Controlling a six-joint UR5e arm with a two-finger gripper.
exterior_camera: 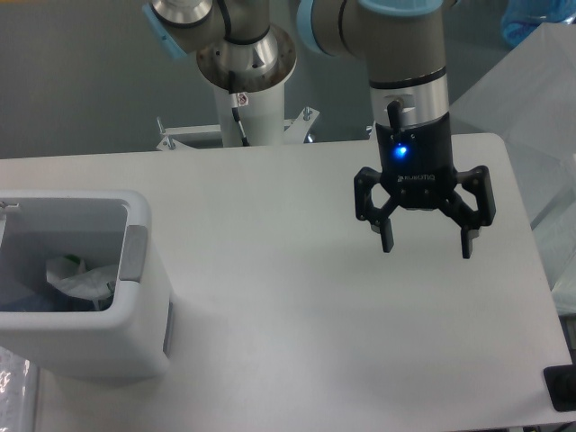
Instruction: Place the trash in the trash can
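The white trash can [135, 337] stands at the table's left edge, with a grey panel on its right wall. Inside it lies the trash: a crumpled clear wrapper with a green bit [79, 275] and, low at the left, a bluish piece [27, 304] mostly hidden by the rim. My gripper [427, 243] hangs over the right half of the table, far from the can. Its fingers are spread wide with nothing between them, and a blue light glows on its body.
The arm's white base column [245, 99] rises behind the table's far edge. Clear plastic sheeting [531, 108] covers something at the right. A small black object [561, 389] sits at the table's front right corner.
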